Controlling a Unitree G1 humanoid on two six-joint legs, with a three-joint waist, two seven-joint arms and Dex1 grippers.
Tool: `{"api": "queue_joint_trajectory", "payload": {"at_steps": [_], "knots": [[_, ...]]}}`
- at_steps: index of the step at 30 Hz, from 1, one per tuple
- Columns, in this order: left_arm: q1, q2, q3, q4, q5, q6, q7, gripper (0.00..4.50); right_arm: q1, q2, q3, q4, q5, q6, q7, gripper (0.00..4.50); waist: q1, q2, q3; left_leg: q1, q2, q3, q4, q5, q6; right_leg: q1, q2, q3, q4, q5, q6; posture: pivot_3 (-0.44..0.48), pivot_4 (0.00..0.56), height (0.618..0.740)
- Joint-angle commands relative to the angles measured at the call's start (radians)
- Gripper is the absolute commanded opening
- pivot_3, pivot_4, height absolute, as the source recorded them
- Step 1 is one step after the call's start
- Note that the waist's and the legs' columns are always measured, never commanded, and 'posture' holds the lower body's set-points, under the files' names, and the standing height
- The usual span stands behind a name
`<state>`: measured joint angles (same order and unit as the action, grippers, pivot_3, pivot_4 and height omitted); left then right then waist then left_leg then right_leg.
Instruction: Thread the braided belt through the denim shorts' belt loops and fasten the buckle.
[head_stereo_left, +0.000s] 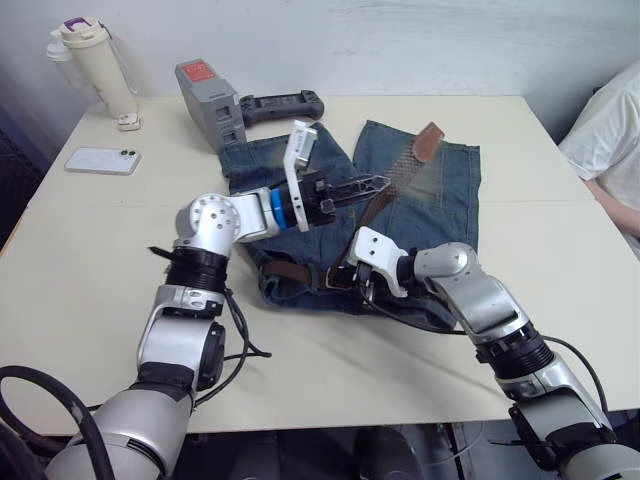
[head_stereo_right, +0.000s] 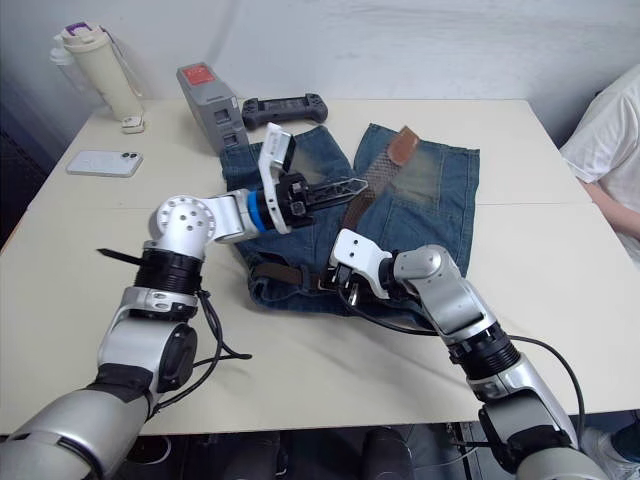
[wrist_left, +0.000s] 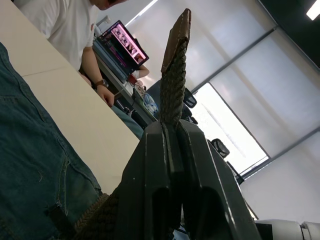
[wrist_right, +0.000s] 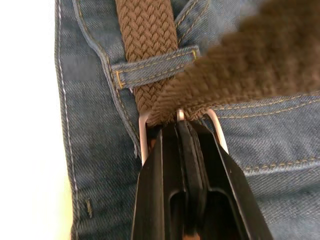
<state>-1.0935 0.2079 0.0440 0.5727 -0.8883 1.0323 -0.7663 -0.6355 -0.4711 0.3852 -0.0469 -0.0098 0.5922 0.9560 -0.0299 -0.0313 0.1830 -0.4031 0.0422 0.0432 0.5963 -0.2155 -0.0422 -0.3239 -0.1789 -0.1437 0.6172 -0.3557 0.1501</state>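
Belt nearly fastened: your last step is the buckle.
Shorts (head_stereo_left: 420, 190) lie flat mid-table, belt (wrist_right: 150, 55) running under at least one loop (wrist_right: 155, 65) along the waistband. Your right gripper (wrist_right: 182, 125) is clamped on the buckle (wrist_right: 142, 135), free strap crossing it; your left gripper (wrist_left: 172, 125) pinches the belt short of its tan tip (head_stereo_left: 428, 142), raised above the legs. Left to do, by this reading: seat the pin. Count: one belt, one shorts, one buckle, one loop clearly seen, two grippers.
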Motion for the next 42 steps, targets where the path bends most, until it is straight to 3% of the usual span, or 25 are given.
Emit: {"api": "queue_joint_trajectory", "payload": {"at_steps": [1,11,21,31,42], "knots": [[-0.1,-0.068,-0.01,0.106,0.067,-0.101,-0.107,0.0,0.126,0.007,0.18,0.056,-0.069,0.085,-0.001,0.05,0.001,0.0,-0.001,0.0,0.0,0.0,0.0,0.0,0.0,0.0,0.0,0.0,0.0,0.0,0.0,0.0,0.15,0.74],[-0.252,-0.22,0.021,0.488,0.271,-0.326,-0.191,0.0,0.19,0.013,0.203,-0.06,-0.134,0.099,-0.025,0.05,0.004,-0.002,-0.004,0.0,0.001,0.002,0.0,-0.002,0.001,-0.001,0.0,0.001,-0.001,0.0,0.0,0.0,0.15,0.74],[-0.272,-0.296,0.037,0.613,0.398,-0.391,-0.253,0.0,0.2,0.054,0.213,-0.08,-0.189,0.157,-0.052,0.05,0.003,-0.002,-0.008,0.0,0.001,0.003,0.0,-0.002,0.001,-0.001,0.0,0.002,-0.001,0.0,0.0,0.0,0.15,0.74],[-0.333,-0.331,0.258,0.709,0.376,-0.498,0.054,0.0,0.194,0.043,0.242,-0.094,-0.202,0.152,0.0,0.05,0.004,0.002,-0.017,0.0,0.001,0.003,0.0,-0.003,0.002,0.0,0.0,0.002,-0.003,0.0,0.0,0.0,0.15,0.74],[-0.435,-0.316,0.392,0.725,0.377,-0.499,0.073,0.0,0.194,0.045,0.277,-0.076,-0.199,0.162,0.054,0.05,0.005,0.002,-0.017,0.0,0.001,0.003,0.0,-0.004,0.002,0.0,0.0,0.002,-0.003,0.0,0.001,0.0,0.15,0.74]]}}
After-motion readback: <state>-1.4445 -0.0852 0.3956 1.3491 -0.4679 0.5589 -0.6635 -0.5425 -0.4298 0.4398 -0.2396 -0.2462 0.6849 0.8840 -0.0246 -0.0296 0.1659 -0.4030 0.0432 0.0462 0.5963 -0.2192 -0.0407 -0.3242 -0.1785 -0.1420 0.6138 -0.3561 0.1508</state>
